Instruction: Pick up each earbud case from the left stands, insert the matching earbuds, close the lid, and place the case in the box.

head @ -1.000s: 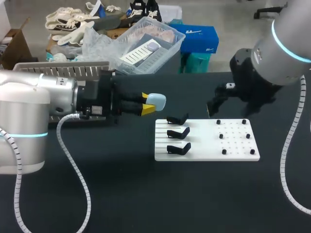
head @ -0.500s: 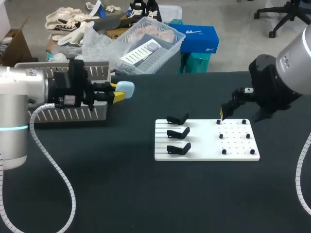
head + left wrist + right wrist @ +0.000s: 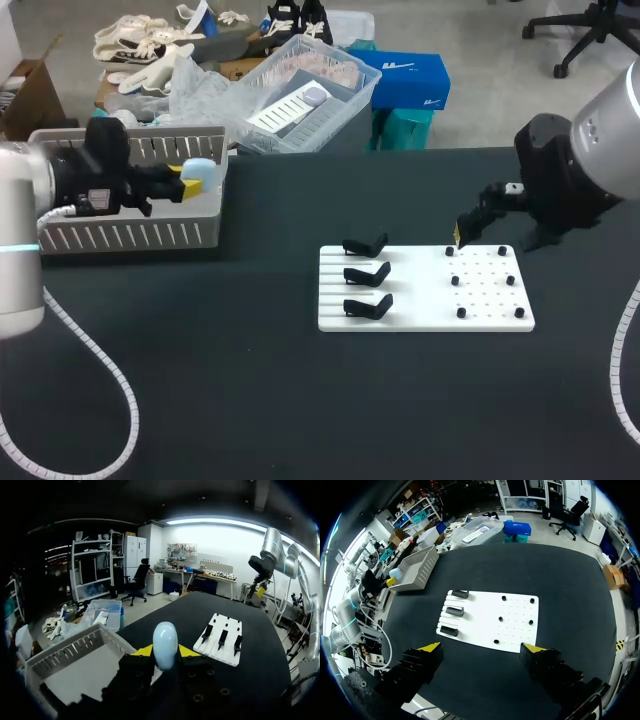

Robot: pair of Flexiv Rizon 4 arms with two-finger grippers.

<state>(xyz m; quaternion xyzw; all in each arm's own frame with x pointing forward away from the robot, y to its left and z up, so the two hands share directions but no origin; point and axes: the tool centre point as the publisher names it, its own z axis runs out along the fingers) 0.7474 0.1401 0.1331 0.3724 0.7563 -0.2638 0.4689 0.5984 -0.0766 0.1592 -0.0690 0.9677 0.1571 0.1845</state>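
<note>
The left tool [image 3: 181, 186] clamps a pale blue rounded earbud case [image 3: 198, 177] between its two yellow tips, one finger on each side. In the left wrist view the case [image 3: 165, 644] stands upright between the fingers of that tool [image 3: 165, 652]. The case hangs over the grey slatted plastic basket [image 3: 130, 236], at the end of the basket nearer the white rectangular board [image 3: 425, 300]. I cannot tell whether it touches the basket.

The basket sits on the black desk [image 3: 260, 390], well apart from the board. Three black stands [image 3: 367, 274] sit in a column on the left part of the board, and none of them carries a case. Small black pegs [image 3: 456, 281] dot the right part of the board.

The right tool [image 3: 483, 648] hovers over the far right corner of the board. Its fingers are spread wide with nothing between them. From its wrist view the board [image 3: 490, 617] lies ahead of the fingers, with the basket [image 3: 417, 567] and the held case [image 3: 395, 573] beyond.
</note>
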